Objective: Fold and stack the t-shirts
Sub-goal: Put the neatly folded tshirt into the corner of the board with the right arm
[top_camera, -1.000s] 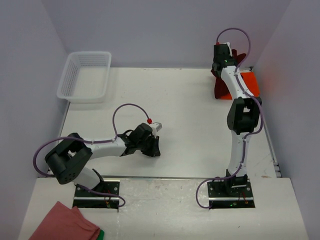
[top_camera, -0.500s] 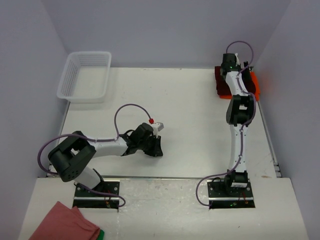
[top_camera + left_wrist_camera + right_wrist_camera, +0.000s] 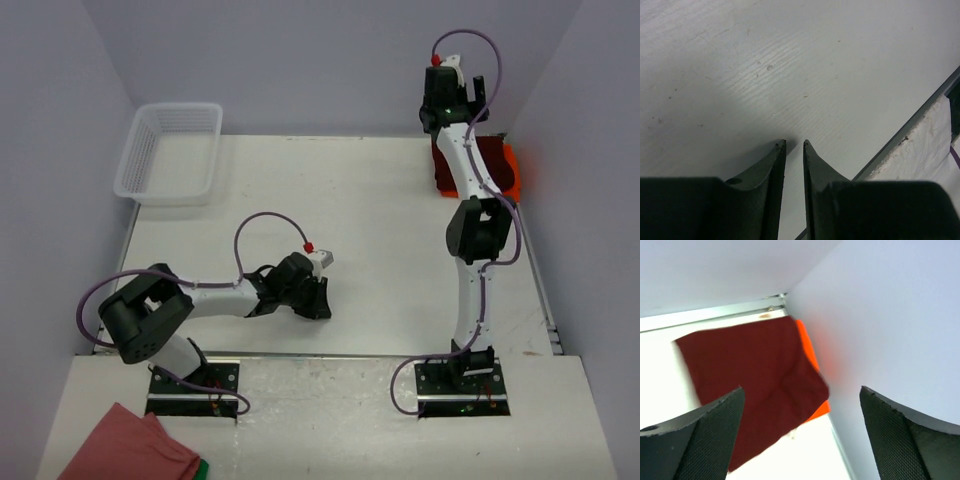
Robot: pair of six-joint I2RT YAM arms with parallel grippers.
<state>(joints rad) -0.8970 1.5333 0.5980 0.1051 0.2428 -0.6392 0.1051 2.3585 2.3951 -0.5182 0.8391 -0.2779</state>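
Observation:
The dark maroon t-shirt (image 3: 750,370) lies flat in the far right corner of the table, on top of the orange-red t-shirt (image 3: 821,410), which shows only as a strip along the wall side. In the top view the maroon t-shirt (image 3: 446,170) and the orange-red t-shirt (image 3: 505,172) are partly hidden by the right arm. My right gripper (image 3: 801,388) hangs above them, wide open and holding nothing; from above it (image 3: 440,108) stands high by the back wall. My left gripper (image 3: 794,142) rests low on bare table, with a narrow empty gap between its fingers.
A white mesh basket (image 3: 170,150) stands at the far left. A salmon-pink cloth (image 3: 125,450) with a green edge lies on the near shelf, left of the arm bases. The table's near edge (image 3: 910,130) runs just on the near side of my left gripper.
My right gripper opened and let go of the maroon t-shirt, which now lies on the orange-red one, then rose by the back wall. My left gripper slid slightly right.

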